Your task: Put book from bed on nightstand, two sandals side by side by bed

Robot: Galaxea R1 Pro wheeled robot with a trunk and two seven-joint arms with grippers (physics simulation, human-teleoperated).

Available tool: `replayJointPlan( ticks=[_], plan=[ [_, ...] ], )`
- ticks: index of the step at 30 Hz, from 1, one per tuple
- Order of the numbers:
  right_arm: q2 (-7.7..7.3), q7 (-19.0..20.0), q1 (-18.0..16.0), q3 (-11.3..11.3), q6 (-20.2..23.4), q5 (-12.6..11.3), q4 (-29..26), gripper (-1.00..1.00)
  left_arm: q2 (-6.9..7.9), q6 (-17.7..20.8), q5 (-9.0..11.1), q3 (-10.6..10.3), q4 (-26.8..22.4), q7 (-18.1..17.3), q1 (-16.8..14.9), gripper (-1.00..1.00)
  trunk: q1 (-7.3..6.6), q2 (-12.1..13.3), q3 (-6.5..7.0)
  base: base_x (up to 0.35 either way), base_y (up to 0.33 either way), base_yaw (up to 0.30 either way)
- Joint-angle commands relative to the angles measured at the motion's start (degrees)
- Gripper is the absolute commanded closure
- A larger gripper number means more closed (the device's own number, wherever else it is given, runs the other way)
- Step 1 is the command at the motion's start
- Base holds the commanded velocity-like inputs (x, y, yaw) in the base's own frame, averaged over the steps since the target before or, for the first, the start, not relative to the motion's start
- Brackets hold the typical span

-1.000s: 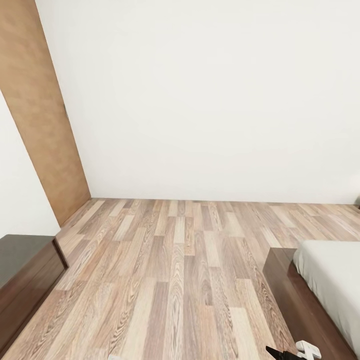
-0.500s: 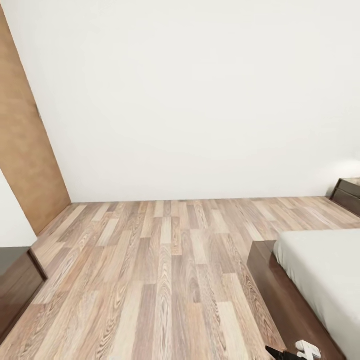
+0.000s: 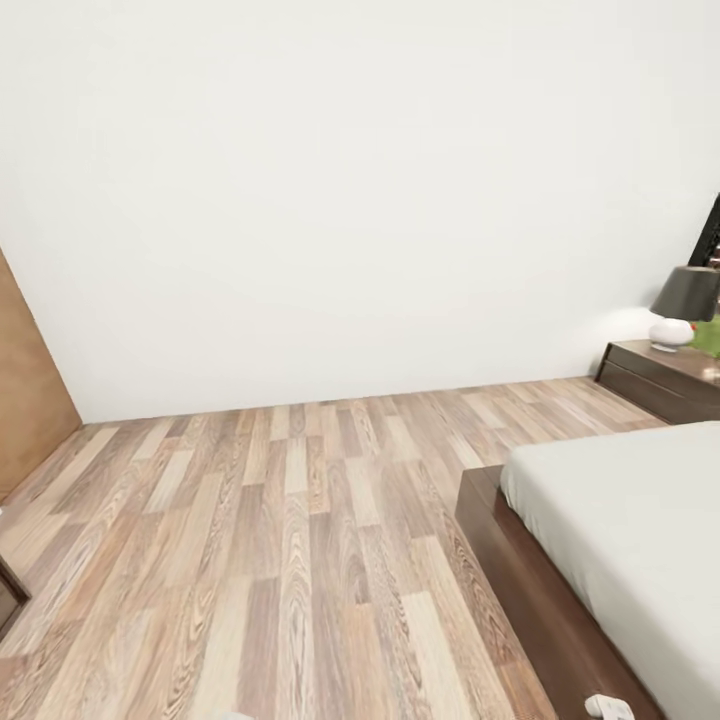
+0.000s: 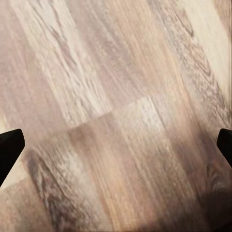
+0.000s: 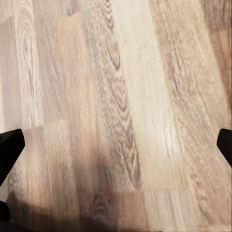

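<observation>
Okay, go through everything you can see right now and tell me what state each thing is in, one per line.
bed: bare pale mattress on its dark frame, nothing on the visible part.
nightstand: drawers shut, lamp on top.
lamp: upright; lit or not, unclear.
left hand: open, empty, over the wood floor.
right hand: open, empty, over the floor.

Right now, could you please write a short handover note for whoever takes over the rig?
Left tool: open, empty, over the wood floor.
Right tool: open, empty, also over floor.
Bed: at the head view's right, mattress corner bare.
Nightstand: beyond the bed by the wall, with a lamp on top.
Nothing held or placed here. Left: find the book and both sandals, put the book on a nightstand, pair the sandals beside the bed.
</observation>
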Motion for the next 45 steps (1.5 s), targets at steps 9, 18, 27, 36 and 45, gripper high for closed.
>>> replayJointPlan(
  ticks=[9,18,27,36,45],
  plan=[
    [0.03,0.24,-0.06,-0.27,-0.09,1.68,0.27,-1.00,-0.01,-0.14,-0.52,0.50,0.01,-0.18,-0.02,-1.00,-0.01,-0.02,-0.06,0.000,0.000,-0.188],
    [-0.02,0.23,-0.06,-0.26,-0.07,1.68,0.27,-1.00,0.04,-0.13,-0.34,0.57,0.01,-0.15,-0.02,-1.00,-0.45,0.78,0.29,0.000,0.000,-0.007],
    [-0.04,0.30,-0.06,-0.32,-0.07,1.63,0.27,-1.00,0.03,-0.13,-0.35,0.57,0.01,-0.14,-0.02,-1.00,-2.43,4.39,1.91,0.000,0.000,0.000],
    [-0.04,0.33,-0.06,-0.32,-0.07,1.63,0.27,-1.00,-0.03,-0.13,-0.43,0.56,0.01,-0.18,-0.02,-1.00,-4.40,8.00,3.52,0.000,0.000,0.000],
    [-0.04,0.34,-0.06,-0.32,-0.07,1.64,0.27,-1.00,-0.02,-0.13,-0.42,0.57,0.01,-0.14,-0.02,-1.00,-6.38,11.61,5.14,0.000,0.000,0.000]
  ],
)
